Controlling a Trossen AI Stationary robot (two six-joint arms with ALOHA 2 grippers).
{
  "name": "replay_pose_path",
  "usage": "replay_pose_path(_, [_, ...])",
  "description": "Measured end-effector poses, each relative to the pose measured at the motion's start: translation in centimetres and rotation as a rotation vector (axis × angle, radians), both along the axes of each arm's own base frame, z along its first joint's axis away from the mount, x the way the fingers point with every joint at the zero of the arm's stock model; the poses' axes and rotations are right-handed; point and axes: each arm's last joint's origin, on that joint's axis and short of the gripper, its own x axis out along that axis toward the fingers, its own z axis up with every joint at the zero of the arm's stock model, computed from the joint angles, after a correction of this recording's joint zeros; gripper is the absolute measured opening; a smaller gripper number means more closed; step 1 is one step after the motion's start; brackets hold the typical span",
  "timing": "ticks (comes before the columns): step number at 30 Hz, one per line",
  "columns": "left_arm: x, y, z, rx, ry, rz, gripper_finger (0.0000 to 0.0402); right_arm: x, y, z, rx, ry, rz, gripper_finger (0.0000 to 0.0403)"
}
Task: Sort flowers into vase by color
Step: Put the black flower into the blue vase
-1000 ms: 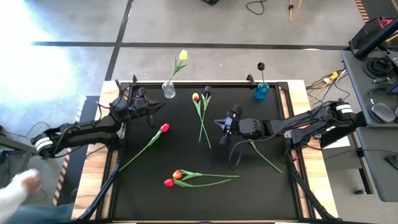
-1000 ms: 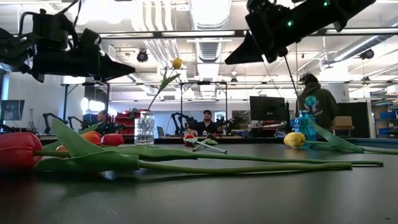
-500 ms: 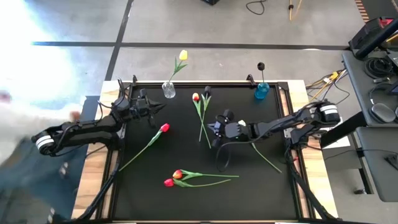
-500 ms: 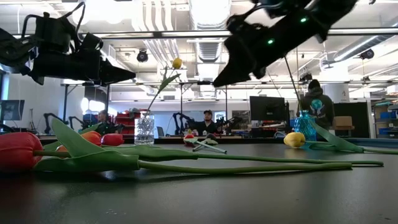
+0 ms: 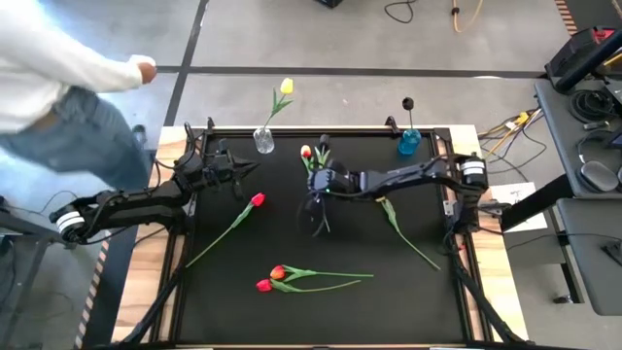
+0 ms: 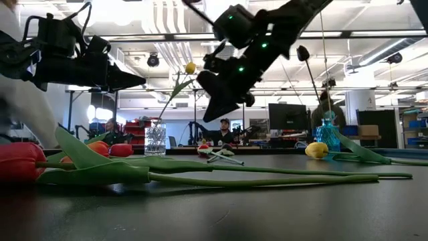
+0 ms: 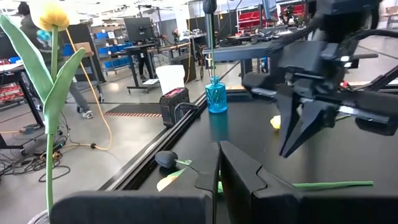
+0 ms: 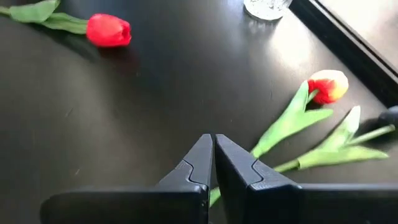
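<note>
Red and orange tulip heads (image 5: 270, 279) lie nearest me on the black worktop (image 5: 224, 301), their stems running right. A lone green stem (image 5: 408, 236) slants at right. Left of centre, a red tulip (image 5: 256, 200) lies diagonally. My right gripper (image 5: 316, 181) hangs over the middle, fingers pressed together and holding nothing, just above the stems of the yellow-red tulip (image 8: 328, 86) and the dark tulip (image 5: 323, 142) beside it. My left gripper (image 5: 245, 168) hovers at far left, fingers also closed and empty. At the far edge, a clear vase (image 5: 263, 142) holds a yellow tulip (image 5: 286, 87); a blue vase (image 5: 409, 143) holds a dark one (image 5: 408, 102). A person (image 5: 58, 87) stands beyond the far-left corner.
</note>
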Motion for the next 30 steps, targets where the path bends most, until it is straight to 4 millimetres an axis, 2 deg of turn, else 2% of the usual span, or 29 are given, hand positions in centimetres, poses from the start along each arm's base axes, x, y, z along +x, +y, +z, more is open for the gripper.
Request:
replay_pose_path(5, [0.0, 0.0, 0.0, 0.002, 0.002, 0.000, 0.0000, 0.4, -0.3, -0.2, -0.006, -0.004, -0.019, 0.0013])
replay_pose_path(14, [0.0, 0.0, -0.1, 0.002, 0.003, 0.000, 0.0000, -0.4, 0.9, -1.1, 0.011, -0.005, 0.002, 0.0013])
replay_pose_path(21, [0.0, 0.0, -0.1, 0.002, 0.002, 0.000, 0.0000, -1.2, 1.1, -2.4, 0.041, -0.114, 0.037, 0.0013])
replay_pose_path(30, [0.0, 0.0, -0.1, 0.016, 0.008, 0.000, 0.0000, -1.5, 1.1, -2.8, 0.039, -0.111, 0.033, 0.0013])
